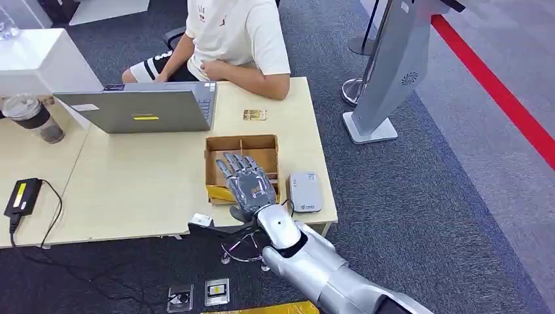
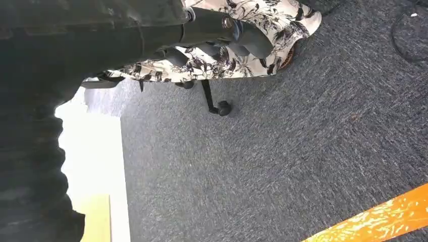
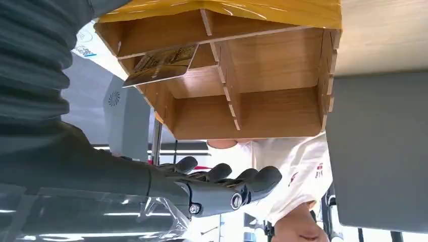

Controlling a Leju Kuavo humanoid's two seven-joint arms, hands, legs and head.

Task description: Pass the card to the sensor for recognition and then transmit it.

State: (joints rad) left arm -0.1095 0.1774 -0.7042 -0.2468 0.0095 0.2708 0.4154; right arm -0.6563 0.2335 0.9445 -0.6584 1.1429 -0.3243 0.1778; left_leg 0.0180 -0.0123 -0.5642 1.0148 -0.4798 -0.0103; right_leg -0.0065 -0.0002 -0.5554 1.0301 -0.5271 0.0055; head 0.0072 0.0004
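A wooden box (image 1: pixel 242 145) with several compartments stands at the table's near right. My right hand (image 1: pixel 247 182) hovers over it, fingers stretched out and apart, holding nothing. In the right wrist view a patterned card (image 3: pixel 161 63) leans inside one compartment of the box (image 3: pixel 272 101), apart from my fingers (image 3: pixel 227 184). A second card (image 1: pixel 254 115) lies flat on the table beyond the box. The grey-white sensor (image 1: pixel 305 191) lies just right of the box at the table's edge. My left hand (image 2: pixel 222 35) hangs over the carpet with nothing in it.
A person in a white shirt (image 1: pixel 229 33) sits at the far side behind an open laptop (image 1: pixel 141 108). A lidded cup (image 1: pixel 36 118) and a black adapter (image 1: pixel 23 196) are at the left. A grey kiosk stand (image 1: pixel 386 78) rises on the carpet to the right.
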